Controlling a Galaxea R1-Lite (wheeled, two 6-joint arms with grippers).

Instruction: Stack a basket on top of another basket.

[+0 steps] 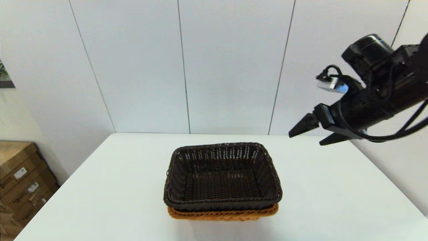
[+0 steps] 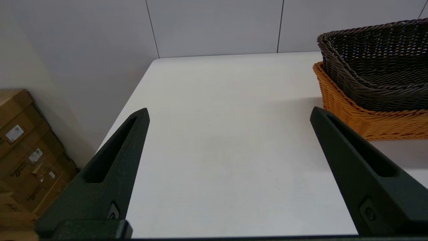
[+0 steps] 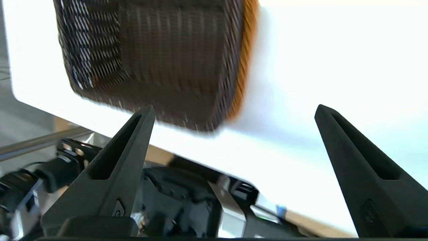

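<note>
The dark basket [image 1: 222, 177] sits nested in the orange-tan basket [image 1: 222, 213] mid-counter [image 1: 334, 201]; stacking looks done. Right gripper [image 1: 309, 132], jaws spread and empty, hangs above-right; next, probably retreat. Left gripper [image 2: 229, 113] idles beside it, spread.

You face a white bench [image 1: 334, 187] pushed up against a pale wall of broad panels [image 1: 230, 63] split by thin dark seams. To your left, beyond the bench edge, brown cardboard boxes [image 1: 20, 180] with small white labels are stacked against a plain cream wall [image 1: 36, 110]. Light falls evenly, shadows soft.
</note>
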